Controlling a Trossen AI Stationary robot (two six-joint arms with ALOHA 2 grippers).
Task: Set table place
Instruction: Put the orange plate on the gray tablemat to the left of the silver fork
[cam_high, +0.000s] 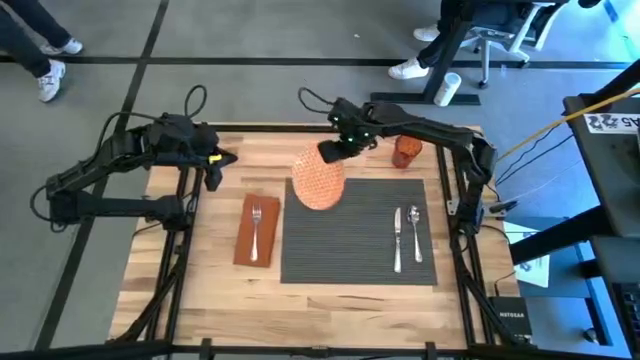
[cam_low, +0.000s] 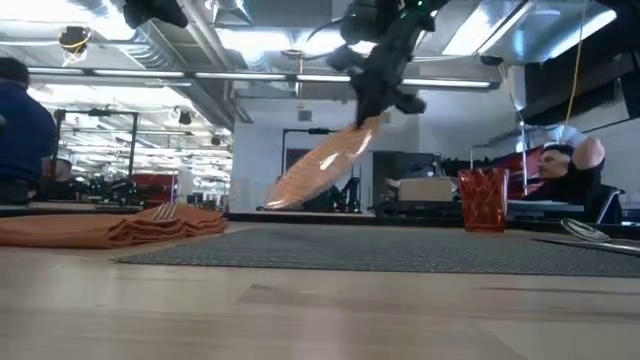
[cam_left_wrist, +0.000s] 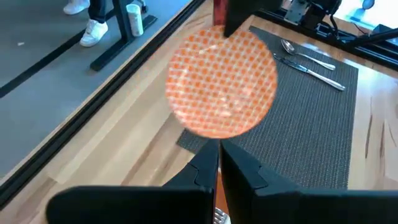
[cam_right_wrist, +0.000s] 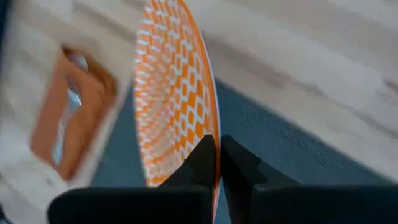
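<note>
Orange-patterned plate (cam_high: 319, 182) hangs tilted over the placemat's (cam_high: 360, 240) eleven o'clock corner, pinched by the right gripper (cam_high: 333, 150); cutlery, napkin (cam_high: 257, 229) and cup (cam_high: 406, 151) sit placed; left gripper (cam_high: 213, 165) waits, fingers together.

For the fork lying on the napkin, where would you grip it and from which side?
Grip the fork at its slim handle, coming straight down from above with the fingers across its width. It lies flat along the brown napkin, tines pointing away from the table's near edge. The left gripper is nearest; the right gripper holds the plate.
</note>
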